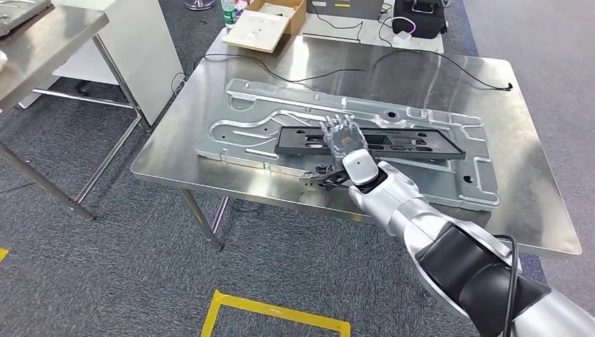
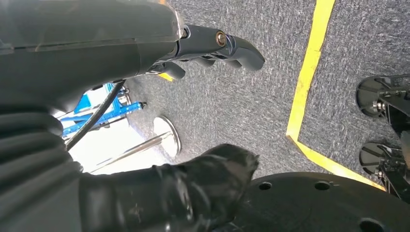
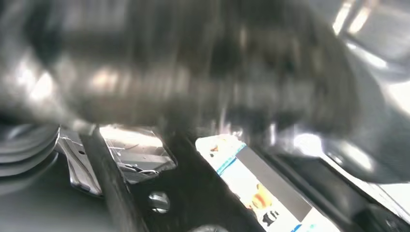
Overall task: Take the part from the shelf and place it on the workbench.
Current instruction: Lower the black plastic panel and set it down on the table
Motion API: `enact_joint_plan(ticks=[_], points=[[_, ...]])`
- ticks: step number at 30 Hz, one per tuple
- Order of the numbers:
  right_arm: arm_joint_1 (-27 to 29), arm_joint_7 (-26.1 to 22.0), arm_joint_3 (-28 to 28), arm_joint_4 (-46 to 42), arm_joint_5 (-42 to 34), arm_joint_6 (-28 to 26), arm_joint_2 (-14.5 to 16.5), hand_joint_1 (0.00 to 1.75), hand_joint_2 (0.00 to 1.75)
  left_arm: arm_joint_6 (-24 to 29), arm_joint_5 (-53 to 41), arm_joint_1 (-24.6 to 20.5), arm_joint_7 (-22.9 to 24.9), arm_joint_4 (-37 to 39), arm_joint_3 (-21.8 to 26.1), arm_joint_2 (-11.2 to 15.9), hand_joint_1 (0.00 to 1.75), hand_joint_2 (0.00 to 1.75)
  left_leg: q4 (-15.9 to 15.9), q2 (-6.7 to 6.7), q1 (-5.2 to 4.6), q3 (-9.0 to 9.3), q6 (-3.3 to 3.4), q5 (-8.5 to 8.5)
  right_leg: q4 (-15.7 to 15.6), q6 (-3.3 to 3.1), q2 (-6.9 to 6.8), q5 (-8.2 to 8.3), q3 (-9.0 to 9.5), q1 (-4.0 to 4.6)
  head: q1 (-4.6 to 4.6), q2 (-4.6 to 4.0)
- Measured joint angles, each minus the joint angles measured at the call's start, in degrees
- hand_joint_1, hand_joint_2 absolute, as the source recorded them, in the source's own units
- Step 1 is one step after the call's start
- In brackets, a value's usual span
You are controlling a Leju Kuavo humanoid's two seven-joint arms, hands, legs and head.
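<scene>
The part (image 1: 414, 144) is a long black flat bracket. It lies across a large silver metal panel (image 1: 463, 175) on the steel workbench (image 1: 182, 151). My right hand (image 1: 343, 136) is over the part's left half with its fingers stretched forward and nothing visibly gripped. The right wrist view is blurred; it shows the black part (image 3: 193, 193) just below the hand (image 3: 193, 67). My left hand (image 2: 145, 96) hangs down over the carpet, fingers (image 2: 232, 48) and thumb apart, holding nothing.
A cardboard box (image 1: 270, 24) and a black cable (image 1: 421, 60) lie at the workbench's far side. A second steel table (image 1: 42, 42) stands at the left. Yellow floor tape (image 1: 273, 312) marks the carpet in front of the bench.
</scene>
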Motion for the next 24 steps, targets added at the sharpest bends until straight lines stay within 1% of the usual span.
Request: enact_joint_plan(ticks=[8, 13, 18, 21, 24], points=[[0.47, 0.96, -1.73, 0.55, -0.55, 0.72, -0.38, 0.00, 0.00, 0.07, 1.44, -0.01, 0.61, 0.00, 0.00, 0.02, 0.00, 0.00, 0.01, 0.00, 0.00, 0.00, 0.00, 0.00, 0.01, 0.00, 0.00, 0.00, 0.01, 0.00, -0.01, 0.00], [0.84, -0.78, -2.09, -1.86, 0.67, -2.68, -0.39, 0.00, 0.00, 0.28, 2.31, -0.01, 0.90, 0.00, 0.00, 0.03, 0.00, 0.00, 0.01, 0.02, 0.00, -0.01, -0.01, 0.00, 0.01, 0.00, 0.01, 0.00, 0.01, 0.01, 0.00, 0.00], [1.09, -1.63, -2.06, -4.52, 1.43, -4.85, -0.39, 0.00, 0.00, 0.46, 2.51, -0.04, 0.88, 0.00, -0.05, 0.02, 0.00, 0.00, 0.01, 0.01, 0.01, -0.01, -0.01, 0.00, 0.01, 0.00, 0.00, 0.00, 0.01, 0.01, 0.00, 0.00], [2.05, -2.91, -1.90, -9.08, 2.56, -8.44, -0.57, 0.00, 0.00, 0.63, 2.97, 0.01, 0.74, 0.00, -0.16, 0.02, 0.00, 0.00, 0.01, 0.02, 0.01, -0.01, -0.01, 0.00, 0.02, 0.00, 0.02, 0.00, 0.00, 0.01, 0.00, 0.00], [4.08, -3.76, -1.60, -18.55, 3.23, -10.90, -1.36, 0.00, 0.00, 0.76, 3.41, 0.10, 0.55, 0.00, -0.36, 0.02, 0.00, 0.00, 0.01, 0.04, 0.01, -0.01, -0.02, 0.00, 0.01, 0.00, 0.03, 0.00, -0.01, 0.01, 0.00, 0.00]])
